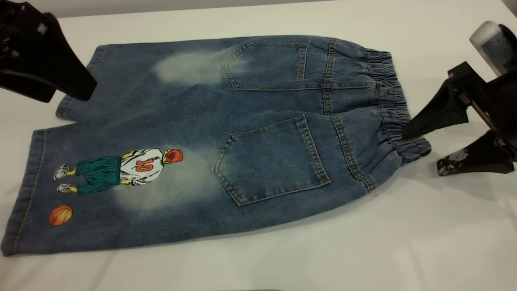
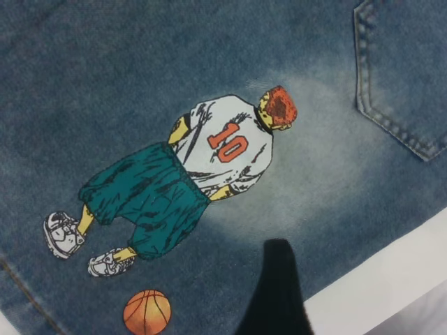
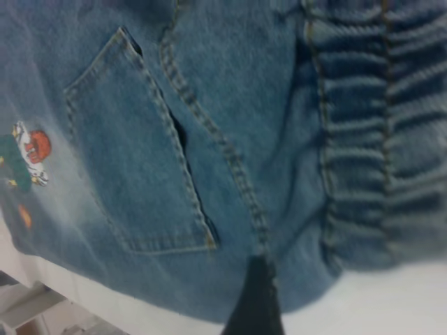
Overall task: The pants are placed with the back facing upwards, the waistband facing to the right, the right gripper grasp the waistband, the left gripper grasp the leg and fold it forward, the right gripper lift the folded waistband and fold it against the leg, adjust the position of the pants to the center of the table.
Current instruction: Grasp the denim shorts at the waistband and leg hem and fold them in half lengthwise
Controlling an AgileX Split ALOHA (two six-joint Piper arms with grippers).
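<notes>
The pants (image 1: 226,133) lie flat on the white table (image 1: 404,242), back up, with the waistband (image 1: 387,97) to the right and both legs to the left. The near leg carries the "10" player print (image 1: 121,169) and an orange ball (image 1: 60,215). My right gripper (image 1: 424,149) is open at the waistband's near corner: its upper finger touches the elastic, and its scuffed lower finger (image 1: 452,163) rests near the table. My left gripper (image 1: 68,98) hovers open over the near leg, by the player print. Each wrist view shows just one black finger (image 2: 276,293) (image 3: 255,300) over denim.
White tabletop surrounds the pants, with a broad bare strip along the front edge (image 1: 282,266) and at the right behind the waistband. The right arm's grey-white cylinder (image 1: 490,40) sits at the far right.
</notes>
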